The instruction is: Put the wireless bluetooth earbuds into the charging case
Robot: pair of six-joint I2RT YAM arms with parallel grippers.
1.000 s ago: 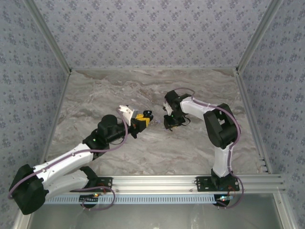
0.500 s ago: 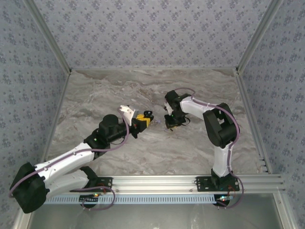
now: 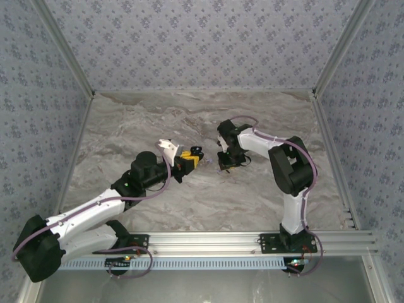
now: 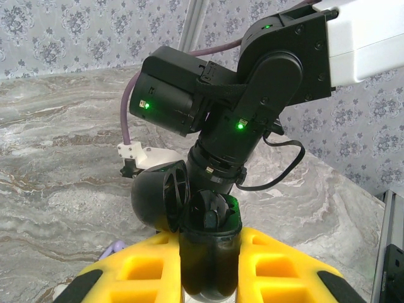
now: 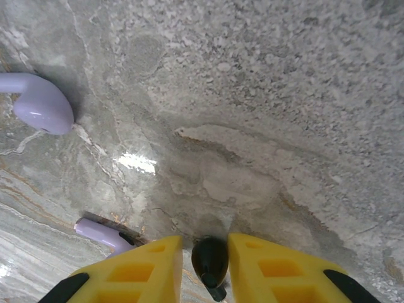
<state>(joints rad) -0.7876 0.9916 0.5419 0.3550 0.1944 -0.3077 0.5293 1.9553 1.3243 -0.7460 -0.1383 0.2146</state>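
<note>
Checking the overhead view first: my left gripper is clenched on the charging case. My right gripper hangs just to the right of the case, apart from it, pointing down at the marble table.

Left wrist view: the left gripper clamps the case between its yellow pads. The lid is swung open to the case's left. The interior is dark, so I cannot tell whether either well is already filled. The right arm's wrist stands directly beyond the case, near it but not touching.

Right wrist view: the right gripper has a black earbud between its part-open fingers, not yet gripped, low over the table. A lilac earbud and a second lilac piece lie loose on the marble; I cannot tell from this view how they lie relative to the case.

Assessment: the step in hand appears to be picking up the black earbud to take to the case. To do it well, I would:
- raise it clear of the table
- approach the case from the side away from the lid
- line the bud up with a free well
- keep the left clamp motionless
- let go only once the bud is seated

The main risk is nudging the lid or the case.
</note>
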